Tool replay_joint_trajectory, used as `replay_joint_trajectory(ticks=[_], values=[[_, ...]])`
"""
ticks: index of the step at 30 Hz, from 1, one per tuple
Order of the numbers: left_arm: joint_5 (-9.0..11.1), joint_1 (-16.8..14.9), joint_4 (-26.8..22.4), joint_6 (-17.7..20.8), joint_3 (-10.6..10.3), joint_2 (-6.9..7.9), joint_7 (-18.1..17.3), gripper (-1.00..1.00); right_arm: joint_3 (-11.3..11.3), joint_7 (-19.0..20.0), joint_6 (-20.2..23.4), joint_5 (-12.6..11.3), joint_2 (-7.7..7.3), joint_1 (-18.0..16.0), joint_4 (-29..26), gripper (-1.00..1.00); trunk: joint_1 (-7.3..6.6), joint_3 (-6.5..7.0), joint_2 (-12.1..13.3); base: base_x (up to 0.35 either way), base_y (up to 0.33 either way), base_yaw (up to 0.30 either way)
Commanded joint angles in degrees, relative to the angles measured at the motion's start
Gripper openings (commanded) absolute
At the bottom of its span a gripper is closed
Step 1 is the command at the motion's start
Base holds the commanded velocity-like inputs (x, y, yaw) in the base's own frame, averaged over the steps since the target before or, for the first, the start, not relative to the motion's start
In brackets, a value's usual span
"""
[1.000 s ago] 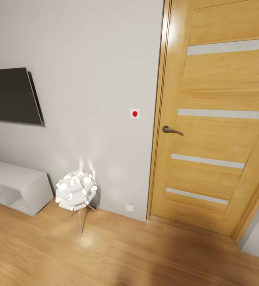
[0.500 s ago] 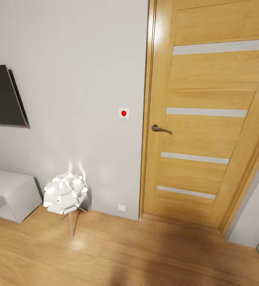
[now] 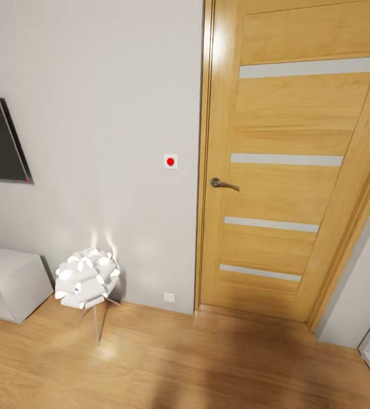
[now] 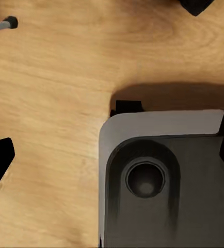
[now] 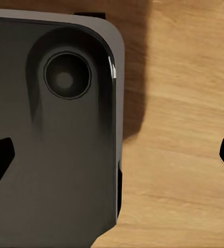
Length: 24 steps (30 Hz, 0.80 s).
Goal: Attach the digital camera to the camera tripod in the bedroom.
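Bedroom route: one door [image 3: 281, 170], one lamp [image 3: 85, 278].

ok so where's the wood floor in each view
head view: the wood floor runs along the bottom, below the wall and the door.
left wrist view: the wood floor lies under and around the robot's grey base.
right wrist view: the wood floor lies beside that grey base.
shared landmark: the floor's wood grain.
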Motion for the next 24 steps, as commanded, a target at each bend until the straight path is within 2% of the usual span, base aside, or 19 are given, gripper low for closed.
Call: replay_joint_trajectory(ticks=[1,4,6,9,10,13,14,17,18,20,21,24], values=[[0.1,0.1,-1.5,0.5,0.0,-0.04,0.1,1.0,0.1,0.1,-0.4,0.0,-0.01,-0.1,0.0,1.0,0.0,-0.05,0.0,0.0,0.0,-0.003],[0.1,0.1,-5.7,3.0,0.1,-0.1,0.1,1.0,0.2,0.1,-0.3,0.1,-0.01,-0.1,-2.4,1.0,0.0,-0.05,0.0,0.0,0.0,-0.002],[0.1,0.1,-12.5,9.5,0.1,-0.2,0.1,1.0,0.3,0.0,-0.2,0.2,-0.01,-0.1,-8.3,1.0,0.0,-0.05,0.0,0.0,0.0,0.0],[0.1,0.1,-18.4,15.5,0.1,-0.23,0.1,1.0,0.4,0.0,0.0,0.3,-0.08,-0.1,-13.3,1.0,0.0,-0.05,0.0,0.0,0.0,0.0],[0.1,0.1,-22.5,19.3,0.1,-0.24,0.1,1.0,0.4,-0.1,0.1,0.3,-0.15,-0.1,-16.9,1.0,0.0,-0.05,0.0,0.0,0.0,0.0],[0.1,0.1,-28.6,24.3,0.1,-0.27,0.1,1.0,0.4,-0.1,0.3,0.3,-0.21,-0.1,-22.6,1.0,0.0,-0.05,0.0,0.0,0.0,0.0],[0.1,0.1,-32.3,27.1,0.1,-0.35,0.1,1.0,0.4,-0.2,0.4,0.3,-0.23,-0.1,-26.4,1.0,0.0,-0.05,0.0,0.0,0.0,0.0],[0.1,0.1,-37.4,31.0,0.1,-0.51,0.1,1.0,0.4,-0.2,0.8,0.3,-0.25,-0.1,-32.3,1.0,0.0,-0.05,0.0,0.0,0.0,0.0],[0.1,0.1,-40.4,33.5,0.1,-0.61,0.1,1.0,0.4,-0.3,1.5,0.4,-0.26,-0.1,-36.5,1.0,0.0,-0.05,0.0,0.0,0.0,0.0],[0.1,0.1,-43.4,36.0,0.1,-0.7,0.1,1.0,0.4,-0.5,2.6,0.3,-0.26,-0.1,-40.5,1.0,0.0,-0.05,0.0,0.0,0.0,0.0],[0.2,0.1,-48.5,40.6,0.1,-0.81,0.1,1.0,0.3,-1.2,5.6,0.3,-0.27,-0.2,-47.0,1.0,0.0,-0.05,0.0,0.0,0.0,0.0],[0.2,-0.2,-50.5,43.0,0.1,-0.79,0.0,1.0,0.3,-1.9,7.3,0.2,-0.23,-0.4,-50.6,1.0,0.0,-0.05,0.0,0.0,0.0,0.0]])
